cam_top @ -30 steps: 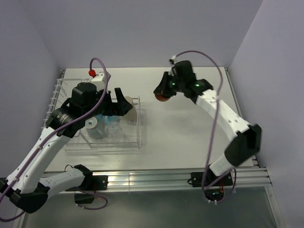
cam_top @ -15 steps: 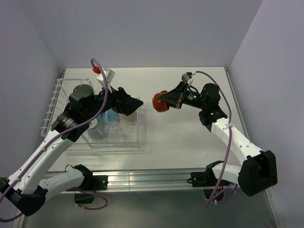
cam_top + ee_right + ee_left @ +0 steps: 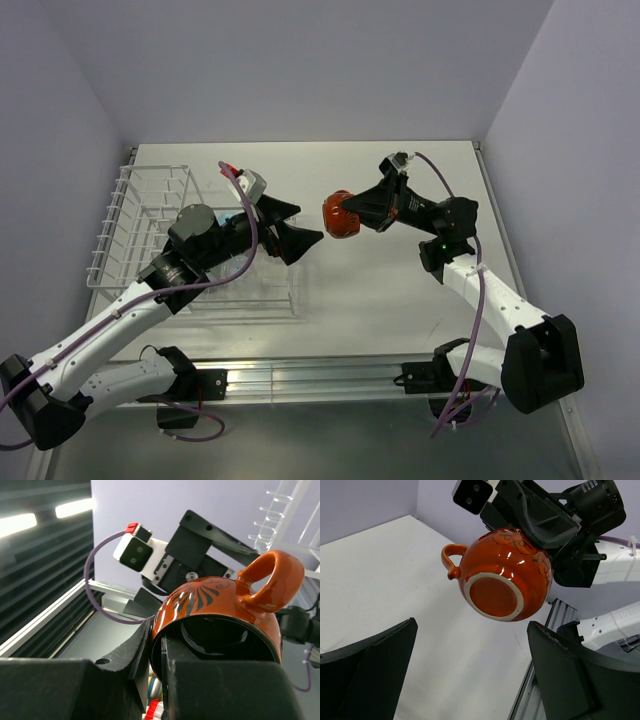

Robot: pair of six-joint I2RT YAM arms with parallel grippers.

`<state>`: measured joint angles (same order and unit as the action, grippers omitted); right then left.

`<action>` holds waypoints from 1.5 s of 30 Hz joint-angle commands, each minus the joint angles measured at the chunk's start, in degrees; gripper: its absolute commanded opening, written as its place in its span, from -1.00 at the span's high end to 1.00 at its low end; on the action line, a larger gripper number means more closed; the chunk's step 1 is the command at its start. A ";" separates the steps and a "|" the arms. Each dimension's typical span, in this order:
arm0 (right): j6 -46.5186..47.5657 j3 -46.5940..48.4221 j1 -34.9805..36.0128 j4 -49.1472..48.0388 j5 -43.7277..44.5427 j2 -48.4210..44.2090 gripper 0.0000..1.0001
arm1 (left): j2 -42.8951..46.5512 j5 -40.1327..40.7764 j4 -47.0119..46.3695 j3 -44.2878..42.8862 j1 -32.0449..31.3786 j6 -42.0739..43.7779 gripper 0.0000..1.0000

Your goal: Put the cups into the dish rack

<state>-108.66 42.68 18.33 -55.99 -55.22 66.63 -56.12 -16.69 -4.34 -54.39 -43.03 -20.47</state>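
The small red-orange mug (image 3: 338, 215) hangs in the air over the table's middle, pinched by its rim in my right gripper (image 3: 360, 211). In the right wrist view one finger is inside the dark mouth and one outside, on the mug (image 3: 225, 605). My left gripper (image 3: 292, 230) is open and empty, just left of the mug and facing it. In the left wrist view the mug's base (image 3: 496, 596) faces the camera, above and beyond the wide-open fingers (image 3: 380, 655). The white wire dish rack (image 3: 140, 215) stands at the left. The other mugs are hidden behind my left arm.
The right wall of the enclosure runs close along the table's right edge (image 3: 497, 220). An aluminium rail (image 3: 320, 378) with both arm bases lies along the near edge. The rack's raised end (image 3: 290, 510) shows at the top right of the right wrist view.
My left gripper has left the rack, swung right and turned toward the mug. My right gripper has carried the red-orange mug up, and turned it so its base faces left.
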 commanded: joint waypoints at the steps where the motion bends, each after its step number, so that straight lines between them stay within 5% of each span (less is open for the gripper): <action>1: -4.10 0.65 -0.31 -8.00 0.20 -1.77 1.00 | -0.39 -0.89 -9.11 0.08 -0.74 0.61 -0.98; 45: -6.12 2.32 0.74 -10.81 -0.15 -2.12 1.00 | -10.77 -8.72 -12.80 -7.22 -2.94 -4.93 -0.98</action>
<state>-112.29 41.69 18.06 -60.93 -54.96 66.46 -65.89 -23.81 -14.72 -58.57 -45.47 -25.15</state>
